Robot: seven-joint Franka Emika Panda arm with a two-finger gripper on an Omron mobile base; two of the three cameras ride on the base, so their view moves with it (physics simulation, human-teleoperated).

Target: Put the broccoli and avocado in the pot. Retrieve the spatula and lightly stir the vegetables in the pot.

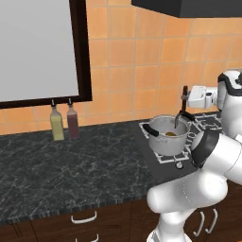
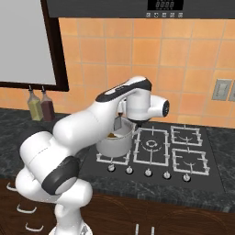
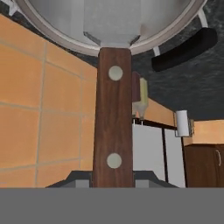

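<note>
end effector (image 1: 185,105) gripping spatula (image 3: 113,122), head inside pot (image 1: 166,137)

In the right base view the arm's white links hide only the upper part of the pot (image 2: 114,142). In the hand view the pot's rim is cut off by the top edge, and the fingertips show on either side of the spatula (image 3: 113,122) handle. Broccoli cannot be made out inside.

Two bottles, one yellow-green (image 1: 56,125) and one dark red (image 1: 73,124), stand side by side at the left of the frame on a dark marbled counter (image 1: 71,165), below a dark-framed window (image 1: 38,47) and orange wall tiles (image 1: 137,56). A wall socket (image 2: 222,90) sits at far right.
</note>
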